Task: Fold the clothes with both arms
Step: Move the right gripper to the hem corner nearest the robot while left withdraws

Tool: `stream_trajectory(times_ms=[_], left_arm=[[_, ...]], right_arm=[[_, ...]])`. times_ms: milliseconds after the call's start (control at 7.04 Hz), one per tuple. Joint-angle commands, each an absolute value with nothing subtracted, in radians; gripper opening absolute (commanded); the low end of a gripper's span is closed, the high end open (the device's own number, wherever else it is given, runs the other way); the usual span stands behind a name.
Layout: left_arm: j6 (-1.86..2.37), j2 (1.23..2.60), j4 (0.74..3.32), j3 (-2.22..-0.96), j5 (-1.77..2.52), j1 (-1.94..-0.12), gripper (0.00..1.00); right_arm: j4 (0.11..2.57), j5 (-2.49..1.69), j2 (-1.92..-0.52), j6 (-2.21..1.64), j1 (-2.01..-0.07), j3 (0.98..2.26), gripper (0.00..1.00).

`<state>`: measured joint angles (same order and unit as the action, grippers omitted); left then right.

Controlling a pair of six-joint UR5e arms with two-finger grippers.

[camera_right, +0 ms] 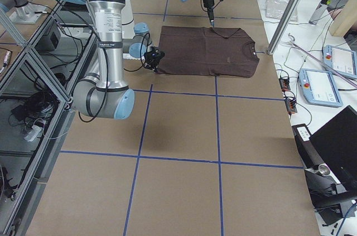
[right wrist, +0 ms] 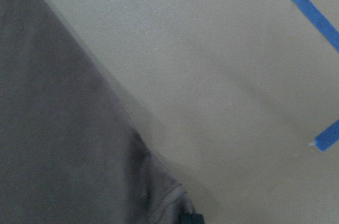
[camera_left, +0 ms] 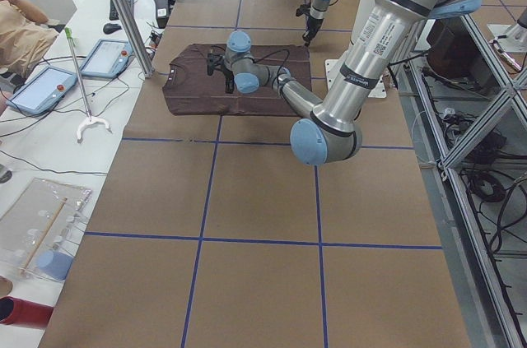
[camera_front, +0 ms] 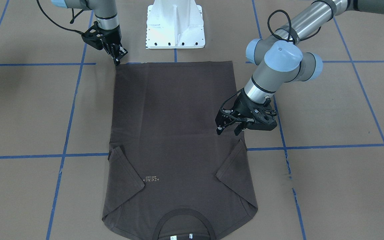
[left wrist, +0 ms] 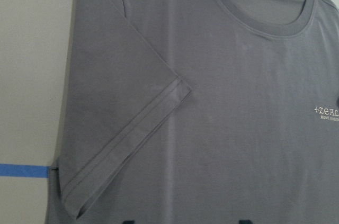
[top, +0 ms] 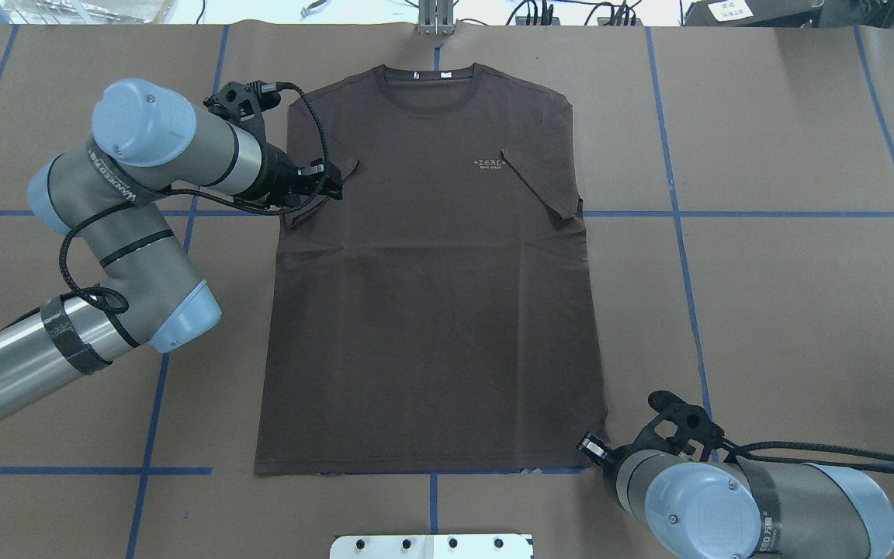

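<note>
Over the T-shirt (camera_front: 175,116), left gripper (camera_front: 227,131) gapes; right gripper (camera_front: 117,61) pinches its hem (corner).

The dark brown T-shirt (top: 431,310) lies flat, face up, both sleeves (top: 548,182) folded inward.

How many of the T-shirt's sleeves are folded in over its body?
2. One sleeve lies near the left gripper; the other sleeve lies at the T-shirt's opposite edge. Neither is hidden.
</note>
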<state>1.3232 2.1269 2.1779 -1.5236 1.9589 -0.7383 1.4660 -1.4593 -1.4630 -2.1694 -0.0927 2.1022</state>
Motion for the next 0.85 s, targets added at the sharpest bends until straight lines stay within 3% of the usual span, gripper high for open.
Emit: stream_trajectory(times_ms=[0, 426, 710], left_arm=[[1.496, 2.036, 2.172, -1.666, 1.922, -0.666, 0.73], [1.777, 1.733, 2.065, -2.084, 1.595, -0.339, 0.73], [1.883, 1.651, 2.028, -2.126, 1.496, -0.211, 0.73]], right_arm=[[1.465, -1.462, -1.459, -2.169, -0.101, 2.134, 0.00], [1.466, -1.462, -1.460, -2.169, -0.104, 2.157, 0.00], [1.466, -1.460, -1.468, -2.169, -0.104, 2.155, 0.00]])
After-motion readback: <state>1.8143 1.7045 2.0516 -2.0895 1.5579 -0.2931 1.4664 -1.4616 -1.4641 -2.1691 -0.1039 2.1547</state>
